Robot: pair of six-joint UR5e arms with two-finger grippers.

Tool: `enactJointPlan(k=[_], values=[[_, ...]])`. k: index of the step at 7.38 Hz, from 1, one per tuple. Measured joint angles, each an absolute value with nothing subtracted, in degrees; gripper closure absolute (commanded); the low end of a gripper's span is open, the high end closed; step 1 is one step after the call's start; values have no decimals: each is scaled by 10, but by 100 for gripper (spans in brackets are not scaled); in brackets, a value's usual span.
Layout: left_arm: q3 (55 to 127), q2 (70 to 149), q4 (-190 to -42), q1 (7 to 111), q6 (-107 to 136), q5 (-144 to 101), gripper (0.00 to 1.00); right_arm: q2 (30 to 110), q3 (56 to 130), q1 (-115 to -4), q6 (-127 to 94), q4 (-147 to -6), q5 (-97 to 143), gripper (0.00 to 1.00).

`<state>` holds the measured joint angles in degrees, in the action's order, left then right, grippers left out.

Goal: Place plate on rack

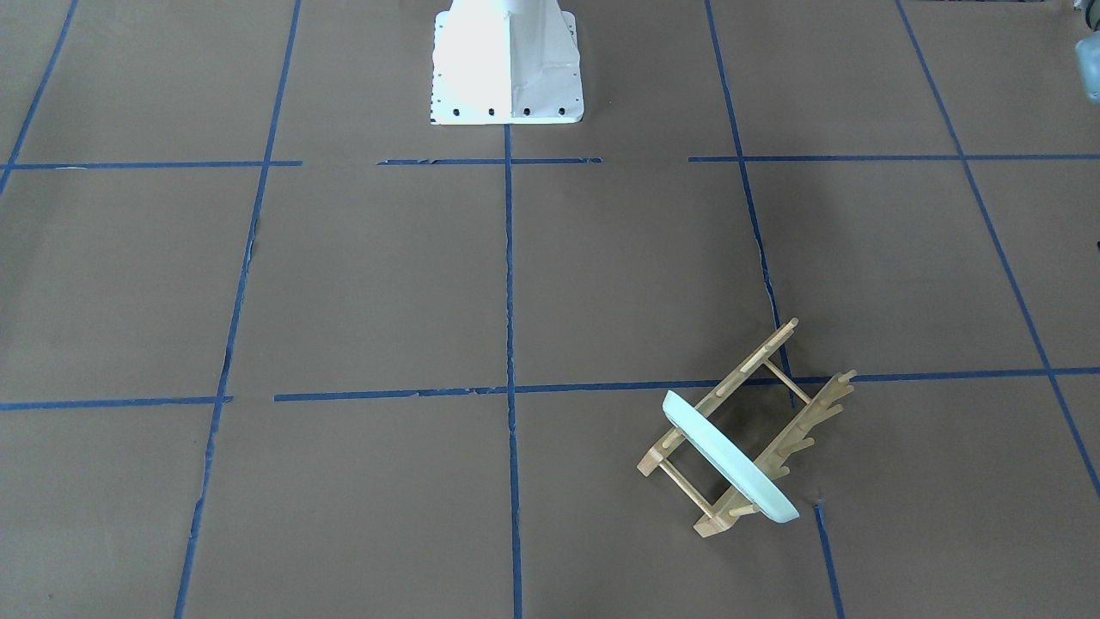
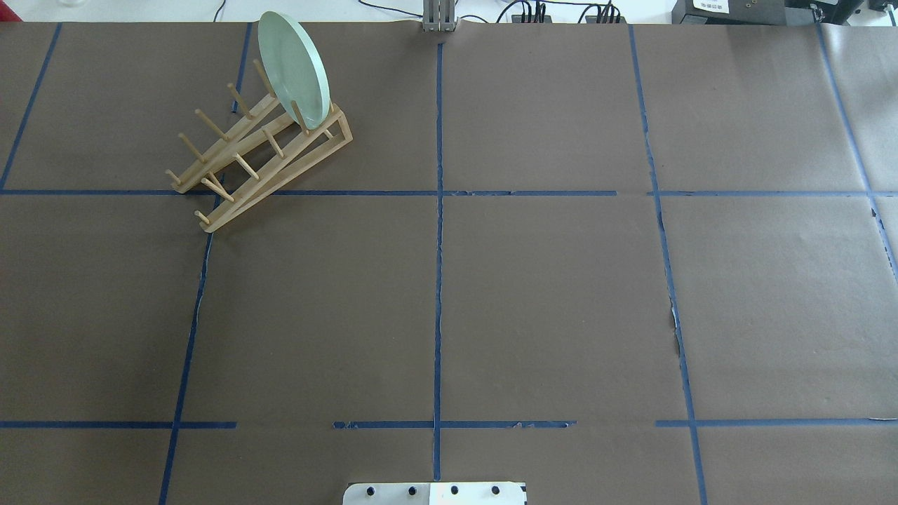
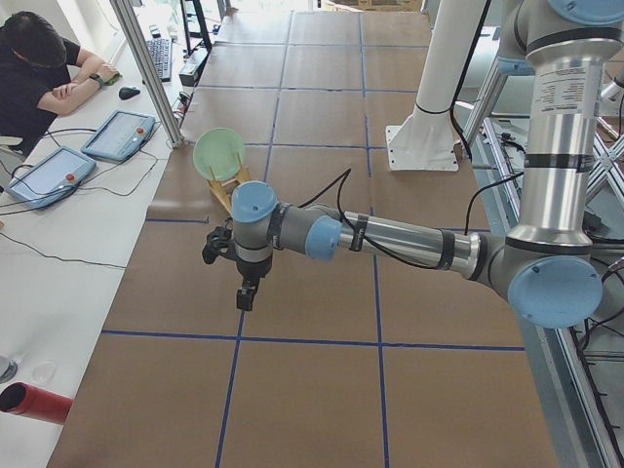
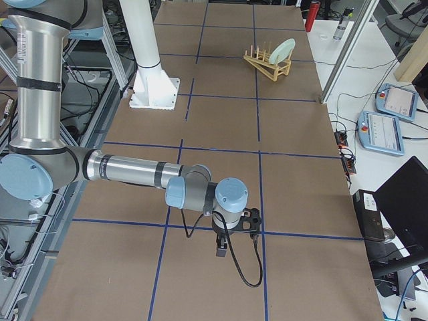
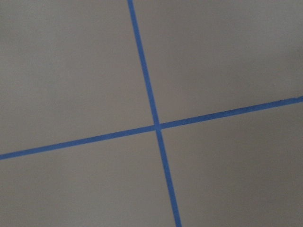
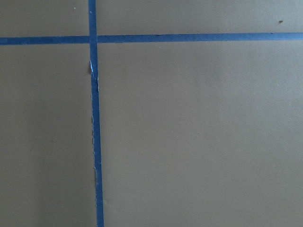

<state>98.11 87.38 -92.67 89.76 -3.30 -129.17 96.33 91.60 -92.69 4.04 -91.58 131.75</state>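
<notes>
Exterior left: plate (image 3: 218, 154) in rack (image 3: 222, 193), well beyond left hand (image 3: 247, 295); cannot tell its opening.

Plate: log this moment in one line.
plate: on edge between rack pegs | left gripper: away | right gripper: away | task: looks done

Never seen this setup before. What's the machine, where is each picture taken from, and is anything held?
It is a robot with two jointed arms at a table covered in brown paper and blue tape lines. Two pictures look down on the table: one from behind the robot, one facing it. Two look along it from the ends and show the left gripper and right gripper hanging over bare paper. Two wrist cameras see only paper and tape. The plate stands on edge in the wooden rack. Nothing shows in either gripper.
</notes>
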Motion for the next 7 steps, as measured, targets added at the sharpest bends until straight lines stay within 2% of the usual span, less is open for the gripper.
enactJointPlan(k=[7], values=[[972, 861, -925, 911, -43, -1366, 0, 963, 916, -927, 40, -916, 1317, 0]])
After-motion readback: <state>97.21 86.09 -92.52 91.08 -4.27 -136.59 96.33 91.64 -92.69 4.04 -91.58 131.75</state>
